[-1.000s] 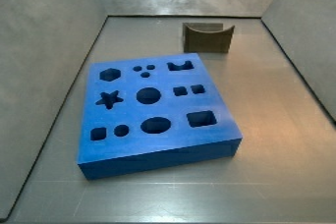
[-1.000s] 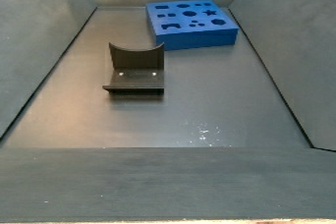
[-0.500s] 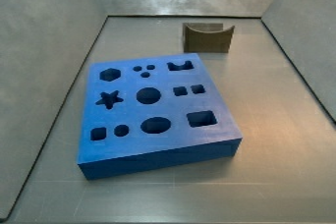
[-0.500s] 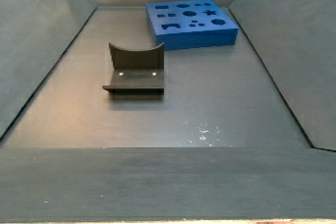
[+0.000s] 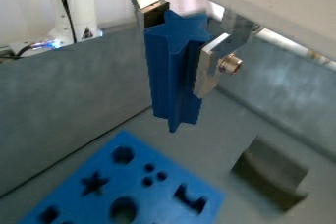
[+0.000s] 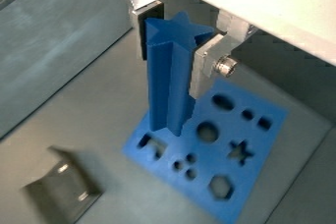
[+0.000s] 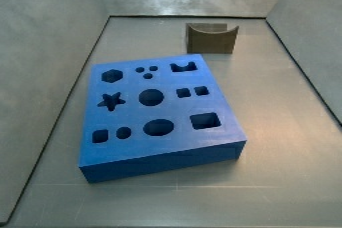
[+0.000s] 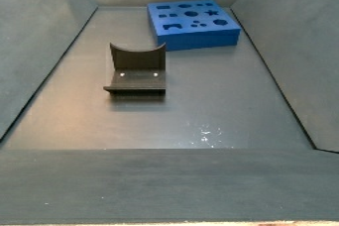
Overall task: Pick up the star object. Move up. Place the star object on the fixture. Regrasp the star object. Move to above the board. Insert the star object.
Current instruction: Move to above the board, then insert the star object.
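While the gripper (image 5: 178, 46) hangs high above the board (image 6: 207, 140), out of both side views, its 2 silver fingers (image 6: 210, 59) clamp the star object (image 5: 174, 69), hanging upright. The risk, I'd say: any twist between the peg's points and the star-shaped hole (image 7: 112, 100) would jam the insertion. The fixture (image 7: 211, 37) sits well apart, on a bare grey walled floor (image 8: 199, 111).
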### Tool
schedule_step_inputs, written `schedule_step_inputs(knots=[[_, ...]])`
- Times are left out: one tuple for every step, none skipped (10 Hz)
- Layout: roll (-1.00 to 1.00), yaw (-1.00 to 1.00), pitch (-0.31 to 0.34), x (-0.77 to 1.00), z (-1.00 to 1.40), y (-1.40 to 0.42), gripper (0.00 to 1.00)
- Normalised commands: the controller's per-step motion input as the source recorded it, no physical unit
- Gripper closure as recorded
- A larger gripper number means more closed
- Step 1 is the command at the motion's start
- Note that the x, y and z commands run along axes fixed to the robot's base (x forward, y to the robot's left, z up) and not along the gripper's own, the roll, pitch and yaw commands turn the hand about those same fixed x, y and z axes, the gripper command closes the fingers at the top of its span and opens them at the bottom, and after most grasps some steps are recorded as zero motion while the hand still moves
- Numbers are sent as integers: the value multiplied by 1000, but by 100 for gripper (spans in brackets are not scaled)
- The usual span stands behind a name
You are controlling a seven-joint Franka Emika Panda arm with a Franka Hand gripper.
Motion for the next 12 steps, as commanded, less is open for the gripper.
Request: schedule_step_inputs(knots=[[-757,-106,-46,-41,0,6,100],[-536,-66,-38,-46,2,8,100],[-366,-42,-43,-43,-2,9,100],[-251,-29,-39,-42,0,14,100],[0,-9,0,0,-14,0,100],[-80,-40,0,34,-69,0,100],[-106,-14,0,46,-57,0,100],[-69,0,0,0,0,0,100],[-17,0,0,0,0,0,100],[0,0,0,0,-17,0,100],[0,-143,0,0,-6,0,100],[0,-651,0,46,-40,0,100]])
